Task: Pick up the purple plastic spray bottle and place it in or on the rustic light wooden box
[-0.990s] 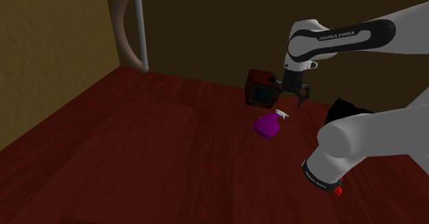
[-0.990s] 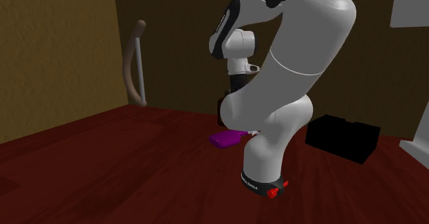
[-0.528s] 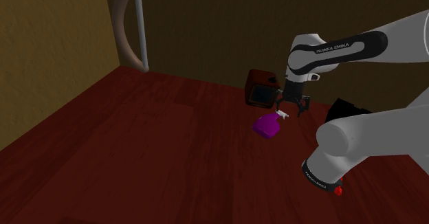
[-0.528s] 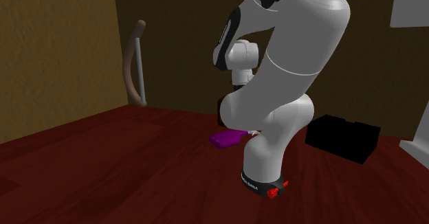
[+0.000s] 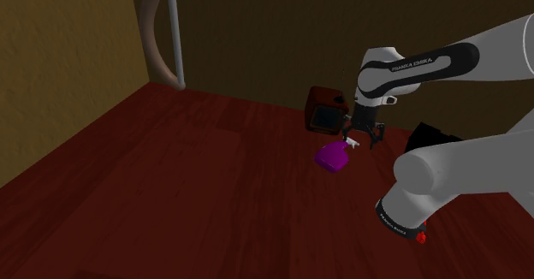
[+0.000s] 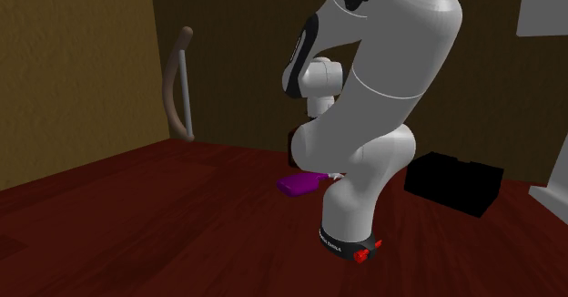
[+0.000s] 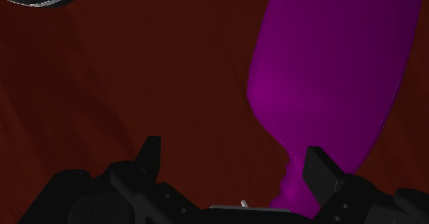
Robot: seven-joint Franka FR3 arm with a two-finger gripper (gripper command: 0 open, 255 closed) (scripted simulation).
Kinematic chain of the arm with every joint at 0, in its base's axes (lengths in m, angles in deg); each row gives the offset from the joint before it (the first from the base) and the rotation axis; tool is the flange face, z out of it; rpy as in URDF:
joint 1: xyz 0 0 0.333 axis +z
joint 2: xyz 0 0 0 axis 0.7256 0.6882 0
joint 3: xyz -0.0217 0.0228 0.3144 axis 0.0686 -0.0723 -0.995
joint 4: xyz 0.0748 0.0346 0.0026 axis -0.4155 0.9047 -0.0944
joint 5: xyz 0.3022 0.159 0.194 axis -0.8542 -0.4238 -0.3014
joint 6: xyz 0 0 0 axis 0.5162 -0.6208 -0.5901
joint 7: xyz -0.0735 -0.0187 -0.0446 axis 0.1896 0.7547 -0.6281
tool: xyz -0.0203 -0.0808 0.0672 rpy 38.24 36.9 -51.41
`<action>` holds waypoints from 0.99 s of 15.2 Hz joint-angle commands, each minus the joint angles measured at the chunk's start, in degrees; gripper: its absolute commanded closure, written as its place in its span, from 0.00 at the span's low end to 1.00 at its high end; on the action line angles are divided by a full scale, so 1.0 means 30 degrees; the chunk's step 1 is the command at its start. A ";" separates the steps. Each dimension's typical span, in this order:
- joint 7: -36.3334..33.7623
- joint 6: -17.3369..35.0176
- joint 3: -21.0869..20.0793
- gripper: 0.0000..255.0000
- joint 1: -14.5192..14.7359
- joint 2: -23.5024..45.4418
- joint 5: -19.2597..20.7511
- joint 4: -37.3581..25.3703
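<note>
A dark red plank floor (image 5: 171,192) is stretching between ochre walls (image 5: 60,63) in a dim room, with a pale curved rail (image 5: 158,50) leaning in the far left corner. Toward the floor's far edge, a purple spray bottle (image 5: 330,157) is lying on its side, its white trigger head (image 5: 350,140) pointing at the arm, just in front of a dark reddish-brown box (image 5: 324,110) with an open face. The black gripper (image 5: 363,142) is hovering low over the head, fingers spread apart. In the wrist view the bottle's (image 7: 330,71) narrow neck is sitting between the parted gripper (image 7: 234,164) fingers, close to one; contact is unclear. In the second exterior view the arm is covering only part of the bottle (image 6: 297,184). A black block (image 5: 432,136) is resting to the shoulder view's right.
</note>
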 commanded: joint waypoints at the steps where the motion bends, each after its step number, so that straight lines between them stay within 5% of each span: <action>1: 0.0001 0.0006 0.0001 0.00 -0.0002 0.0003 0.0002 0.0002; 2: 0.0001 0.0005 0.0001 1.00 -0.0001 0.0001 0.0002 0.0002; 11: 0.0001 0.0005 0.0001 1.00 -0.0001 0.0002 0.0002 0.0002; 12: 0.0001 0.0005 0.0001 0.00 -0.0001 0.0002 0.0002 0.0002; 15: -0.0271 0.2451 0.0659 0.00 -0.0135 0.2656 -0.1009 -0.0939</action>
